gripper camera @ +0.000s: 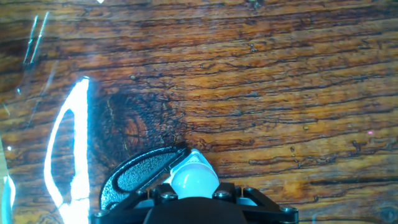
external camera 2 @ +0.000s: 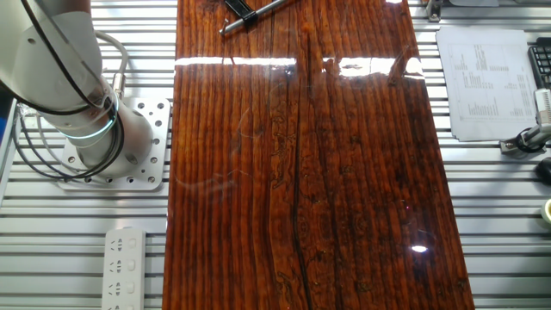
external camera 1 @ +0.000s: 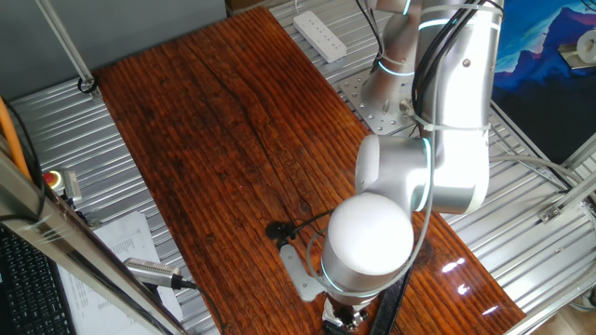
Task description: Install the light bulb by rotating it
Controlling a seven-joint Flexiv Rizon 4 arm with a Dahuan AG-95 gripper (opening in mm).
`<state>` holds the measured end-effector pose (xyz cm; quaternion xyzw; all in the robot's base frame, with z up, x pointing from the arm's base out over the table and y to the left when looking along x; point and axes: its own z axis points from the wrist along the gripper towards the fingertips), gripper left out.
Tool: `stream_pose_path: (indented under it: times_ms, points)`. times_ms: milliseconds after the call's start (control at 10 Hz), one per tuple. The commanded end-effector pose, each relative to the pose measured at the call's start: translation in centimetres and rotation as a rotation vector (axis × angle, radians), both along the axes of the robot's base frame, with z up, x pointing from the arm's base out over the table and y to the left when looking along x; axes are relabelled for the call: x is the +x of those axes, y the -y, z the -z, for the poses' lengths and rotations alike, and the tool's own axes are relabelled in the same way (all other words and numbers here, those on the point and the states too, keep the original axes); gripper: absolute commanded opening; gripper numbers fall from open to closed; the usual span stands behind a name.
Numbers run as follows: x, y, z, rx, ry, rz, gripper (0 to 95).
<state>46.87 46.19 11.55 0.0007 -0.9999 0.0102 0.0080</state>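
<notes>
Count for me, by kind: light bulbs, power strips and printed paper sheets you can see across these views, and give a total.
light bulb: 1
power strip: 1
printed paper sheet: 1
Total: 3

Glossy dark wooden tabletop [external camera 2: 301, 172] on ribbed metal frame [external camera 2: 499, 224].
</notes>
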Motion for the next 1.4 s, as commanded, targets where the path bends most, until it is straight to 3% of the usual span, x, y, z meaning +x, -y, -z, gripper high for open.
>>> stream_pose_path:
  times_ms: [100,400,600,700,900,1000,1400]
  points:
    - [0.0,0.0,0.0,-0.001,0.001,-0.004,57.0]
    - [0.0,0.0,-0.1,-0.001,0.001,-0.012,57.0]
    - [0.0,0.0,-0.6,-0.027,-0.014,-0.13,57.0]
    - [0.0,0.0,-0.7,-0.058,-0.026,-0.244,57.0]
    - [0.1,0.0,-0.9,-0.034,-0.029,-0.502,57.0]
    - [0.1,-0.1,-1.0,-0.029,-0.03,-0.574,57.0]
    - [0.0,-0.7,-1.8,0.0,-0.034,-1.089,57.0]
